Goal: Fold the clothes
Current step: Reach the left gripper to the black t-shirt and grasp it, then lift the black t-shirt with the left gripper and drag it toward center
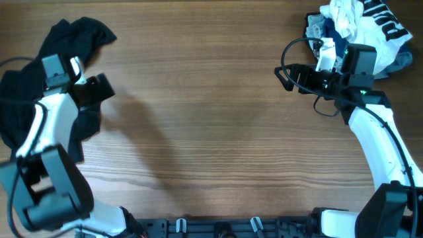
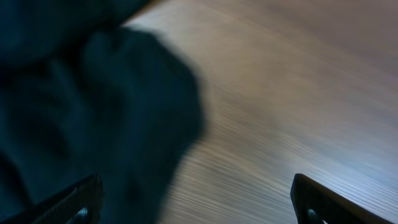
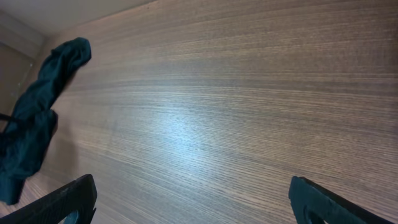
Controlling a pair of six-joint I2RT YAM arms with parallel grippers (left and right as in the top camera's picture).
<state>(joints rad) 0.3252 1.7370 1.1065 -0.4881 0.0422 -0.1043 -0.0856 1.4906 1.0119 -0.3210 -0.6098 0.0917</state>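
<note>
Left gripper point(image 2: 196, 208) hangs wide and empty just beside the black garment point(image 1: 63, 39), crumpled along the table's point(image 1: 211, 139) left edge into the far-left corner, probably ready to take a hem. Right gripper point(image 3: 193, 202), equally wide and empty, faces bare wood beside the heap of other clothes point(image 1: 363, 23) in the far-right corner; the left arm itself overlies part of the garment.

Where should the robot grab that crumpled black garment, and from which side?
Probably the loose lobe of the black garment jutting onto the table, coming from above with the open left gripper nearby. The rest lies bunched in a heap.
</note>
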